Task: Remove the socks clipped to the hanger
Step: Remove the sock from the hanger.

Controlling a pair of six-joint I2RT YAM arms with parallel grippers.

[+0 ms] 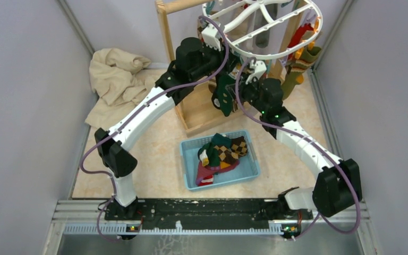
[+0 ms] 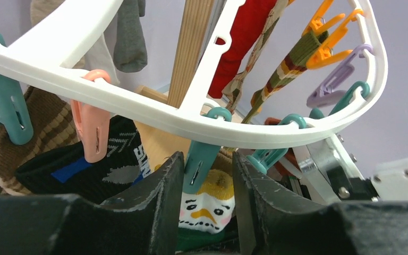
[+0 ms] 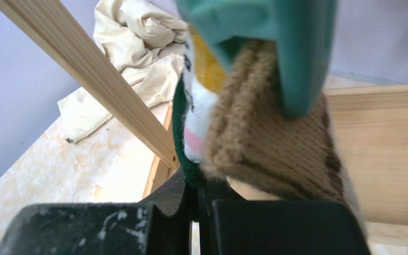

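The white oval hanger point(image 1: 276, 53) hangs from the wooden stand, and several socks point(image 1: 300, 61) are clipped along its right rim. From below, my left gripper point(image 2: 207, 159) has its fingers on either side of a teal clip point(image 2: 199, 162) that holds a snowman sock point(image 2: 208, 210). The clip lies against the left finger and a gap shows at the right finger. My right gripper point(image 3: 197, 186) is shut on the dark green lower edge of that snowman sock point(image 3: 194, 122), just under the teal clip point(image 3: 292, 58). A brown ribbed sock point(image 3: 276, 154) hangs beside it.
A blue basket point(image 1: 188, 159) on the table holds several loose socks. The light wooden stand point(image 1: 166, 42) rises behind the arms. A crumpled beige cloth point(image 1: 117, 74) lies at the back left. Grey walls close in both sides.
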